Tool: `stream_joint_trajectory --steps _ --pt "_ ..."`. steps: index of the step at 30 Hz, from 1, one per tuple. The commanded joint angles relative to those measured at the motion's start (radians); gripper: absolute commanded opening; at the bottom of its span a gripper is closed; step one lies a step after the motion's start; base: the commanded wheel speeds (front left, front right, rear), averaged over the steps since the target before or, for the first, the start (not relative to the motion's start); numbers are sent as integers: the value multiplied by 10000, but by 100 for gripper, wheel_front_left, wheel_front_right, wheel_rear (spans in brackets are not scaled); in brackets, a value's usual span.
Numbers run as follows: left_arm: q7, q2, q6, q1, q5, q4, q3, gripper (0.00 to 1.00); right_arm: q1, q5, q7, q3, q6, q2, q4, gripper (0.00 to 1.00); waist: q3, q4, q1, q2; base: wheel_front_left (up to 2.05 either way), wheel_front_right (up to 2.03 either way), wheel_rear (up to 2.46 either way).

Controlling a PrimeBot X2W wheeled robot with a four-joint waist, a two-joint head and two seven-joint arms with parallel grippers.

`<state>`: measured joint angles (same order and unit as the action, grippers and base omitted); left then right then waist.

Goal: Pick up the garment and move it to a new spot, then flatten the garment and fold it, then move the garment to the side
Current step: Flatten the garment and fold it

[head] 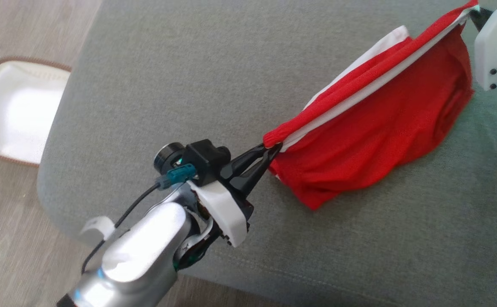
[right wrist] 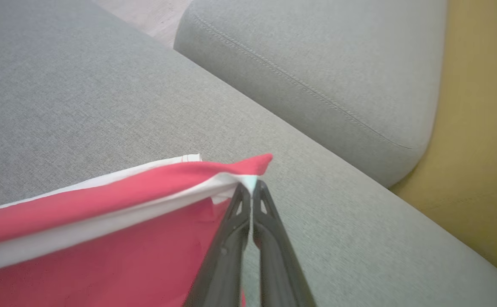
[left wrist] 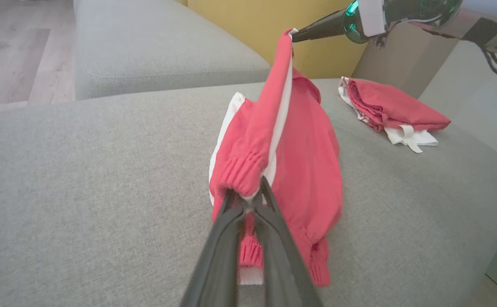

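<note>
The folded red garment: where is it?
The folded red garment lies upper right in the left wrist view, on the grey cushion, right of the hanging red garment.

Garment (head: 376, 140), red and white: held taut over grey sofa (head: 189, 76), left gripper (head: 270, 150) and right gripper (head: 472, 12) pinching opposite ends. White object (head: 14, 111) on floor (head: 5, 238).

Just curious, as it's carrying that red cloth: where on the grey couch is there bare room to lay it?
The grey cushion left of the garment lies bare out to its floor-side edge; so does the strip in front of it. Crowded past the right gripper, where a folded red garment lies.
</note>
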<state>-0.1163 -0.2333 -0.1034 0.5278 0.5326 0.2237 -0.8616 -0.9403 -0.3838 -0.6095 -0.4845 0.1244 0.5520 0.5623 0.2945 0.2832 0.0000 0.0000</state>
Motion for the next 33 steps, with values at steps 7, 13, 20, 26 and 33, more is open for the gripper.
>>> stream_joint_trajectory --steps 7,13,20,26,33 --pt "-403 210 -151 767 90 625 -24 0 -810 214 571 -599 63 -203 1056 0 510 441 0 0 0 0 0" --pt "-672 411 -203 1037 105 1275 -283 0 -1115 170 1119 -1051 63 -491 1956 0 665 519 0 0 0 0 0" --pt "-916 533 -182 1209 70 1942 -378 100 -1209 88 1576 -1324 63 -779 2918 100 442 328 0 0 0 0 0" --pt "-1128 432 34 1185 43 2260 -199 100 -1057 -119 1979 -1237 63 -838 3510 100 -101 -128 0 0 0 0 0" --pt "-1276 23 553 938 239 2146 375 100 -655 -956 4021 -249 63 -1089 3322 100 -929 -902 0 0 0 0 0"
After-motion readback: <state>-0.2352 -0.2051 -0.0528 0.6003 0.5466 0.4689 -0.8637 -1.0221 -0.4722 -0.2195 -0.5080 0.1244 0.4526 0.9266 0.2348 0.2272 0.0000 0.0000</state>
